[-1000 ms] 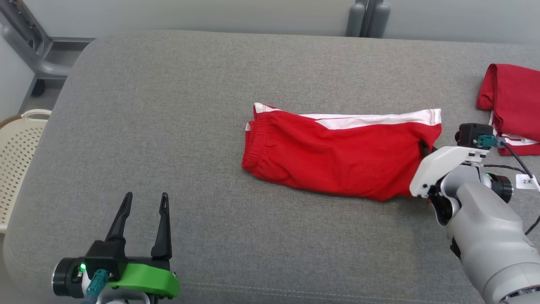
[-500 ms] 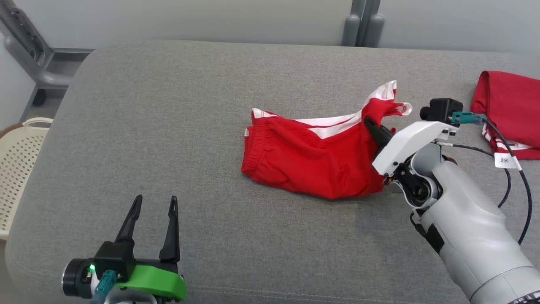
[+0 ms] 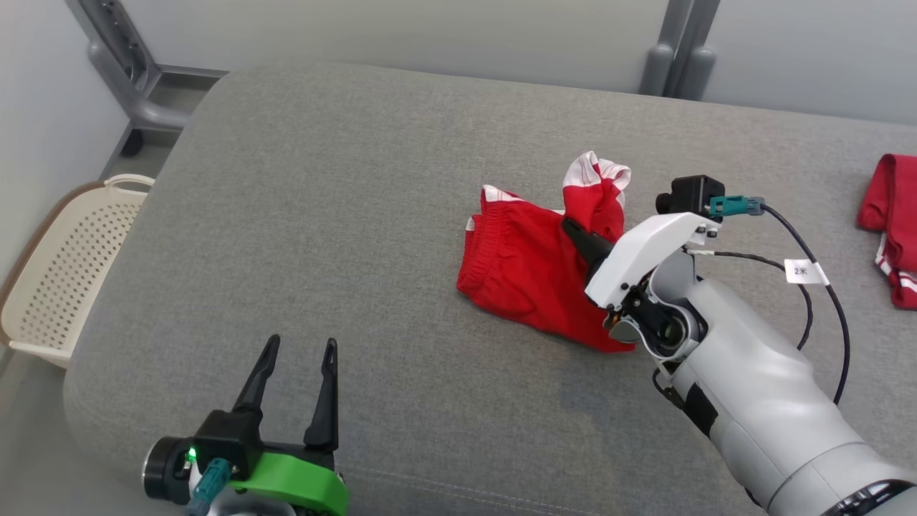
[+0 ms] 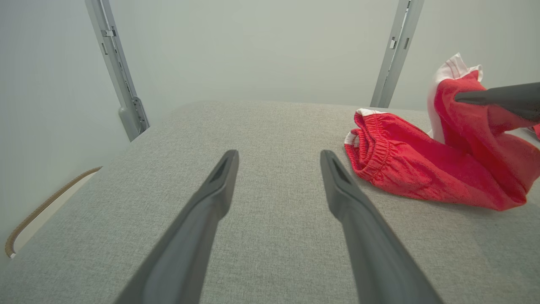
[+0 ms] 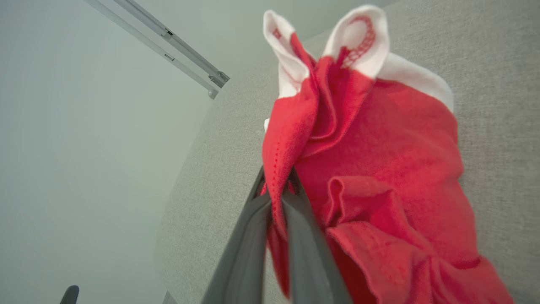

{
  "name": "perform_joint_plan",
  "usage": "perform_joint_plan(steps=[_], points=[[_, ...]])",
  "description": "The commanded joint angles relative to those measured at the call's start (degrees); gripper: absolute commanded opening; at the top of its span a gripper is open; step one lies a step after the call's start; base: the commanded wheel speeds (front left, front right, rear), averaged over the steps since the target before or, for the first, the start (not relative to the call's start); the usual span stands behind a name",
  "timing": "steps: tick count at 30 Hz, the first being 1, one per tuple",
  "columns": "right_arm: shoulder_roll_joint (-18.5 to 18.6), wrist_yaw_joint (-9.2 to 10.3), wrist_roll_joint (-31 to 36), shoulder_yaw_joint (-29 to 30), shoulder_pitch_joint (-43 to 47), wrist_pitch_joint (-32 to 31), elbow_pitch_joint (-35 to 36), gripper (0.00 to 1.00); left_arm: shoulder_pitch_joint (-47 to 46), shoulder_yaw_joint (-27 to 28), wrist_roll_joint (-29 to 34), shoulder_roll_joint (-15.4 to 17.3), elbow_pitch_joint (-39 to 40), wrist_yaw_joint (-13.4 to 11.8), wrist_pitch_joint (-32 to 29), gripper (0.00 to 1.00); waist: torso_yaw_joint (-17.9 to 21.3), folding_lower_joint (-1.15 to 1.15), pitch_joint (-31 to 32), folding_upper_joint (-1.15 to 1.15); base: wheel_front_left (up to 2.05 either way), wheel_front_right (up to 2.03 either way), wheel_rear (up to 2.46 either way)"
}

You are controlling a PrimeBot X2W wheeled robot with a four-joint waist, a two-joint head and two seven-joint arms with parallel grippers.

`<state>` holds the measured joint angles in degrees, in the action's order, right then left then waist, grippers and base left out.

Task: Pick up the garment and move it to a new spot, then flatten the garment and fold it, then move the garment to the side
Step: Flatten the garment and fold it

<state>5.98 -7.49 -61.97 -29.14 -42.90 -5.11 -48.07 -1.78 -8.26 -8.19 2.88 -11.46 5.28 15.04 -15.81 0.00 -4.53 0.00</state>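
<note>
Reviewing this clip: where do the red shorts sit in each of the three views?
Head view: red shorts lie right of centre on the grey cushion.
Left wrist view: red shorts at the right side, reaching the edge.
Right wrist view: red shorts from top centre to lower right.
Shared landmark: the right gripper pinching their raised white-trimmed end.

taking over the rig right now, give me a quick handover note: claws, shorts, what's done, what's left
Right claw: shut on the leg end of the red shorts. That end is raised off the grey cushion; the waistband end lies on it.
Left claw: open, empty, near the cushion's front edge.
Done: shorts gripped.
Left: finish the fold, move aside, perhaps near the other red garment.
</note>
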Motion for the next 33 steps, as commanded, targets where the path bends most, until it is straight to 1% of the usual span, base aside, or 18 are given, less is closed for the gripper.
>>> perform_joint_plan(steps=[1,5,14,19,24,25,26,27,33], points=[[0.0,0.00,-0.4,-0.4,-0.8,0.3,-1.1,0.00,-0.6,-0.6,-0.7,0.1,-0.1,-0.3,0.1,1.00,-1.6,0.00,-0.3,0.00,0.00,0.00,0.00],[-0.9,-0.01,-1.3,-0.8,-2.7,1.4,-5.0,0.00,-1.3,-2.7,-1.5,0.1,-0.4,-0.7,0.1,1.00,-3.9,0.00,-1.0,0.00,0.00,0.00,0.00],[-1.5,-0.01,-2.3,-1.4,-5.8,4.3,-13.5,0.00,-2.4,-7.0,-3.6,0.1,-0.9,-1.9,0.1,1.00,-8.6,0.00,-2.3,0.00,0.00,0.00,0.00],[-1.5,-0.01,-2.8,-1.9,-6.6,6.1,-15.7,0.00,-2.9,-7.9,-4.3,0.0,-1.1,-2.3,0.1,1.00,-10.1,0.00,-3.0,0.00,0.00,0.00,0.00],[-1.5,-0.01,-3.3,-2.5,-6.8,7.6,-16.5,0.00,-2.8,-8.2,-4.5,0.0,-1.2,-2.5,0.1,1.00,-10.7,0.00,-3.3,0.00,0.00,0.00,0.00],[-1.6,-0.01,-3.6,-2.6,-6.8,7.7,-16.5,0.05,-2.8,-8.2,-4.5,0.0,-1.3,-2.6,0.1,1.00,-10.7,0.00,-3.3,0.00,0.00,0.00,0.00],[-1.6,-0.01,-3.8,-2.7,-6.8,7.7,-16.4,0.38,-2.8,-8.1,-4.6,0.1,-1.3,-2.7,0.1,1.00,-10.6,0.00,-3.3,0.00,0.00,0.00,0.00],[-1.6,-0.01,-3.9,-2.8,-6.7,7.9,-16.1,1.00,-2.8,-8.0,-4.6,0.1,-1.3,-2.8,0.1,1.00,-10.5,0.00,-3.2,0.00,0.00,0.00,0.00],[-1.1,-0.01,-4.2,-5.0,-5.9,8.5,-13.3,1.00,-2.8,-7.4,-4.1,0.1,-1.6,-2.6,0.1,1.00,-9.0,0.00,-2.4,0.00,0.00,0.00,0.00]])
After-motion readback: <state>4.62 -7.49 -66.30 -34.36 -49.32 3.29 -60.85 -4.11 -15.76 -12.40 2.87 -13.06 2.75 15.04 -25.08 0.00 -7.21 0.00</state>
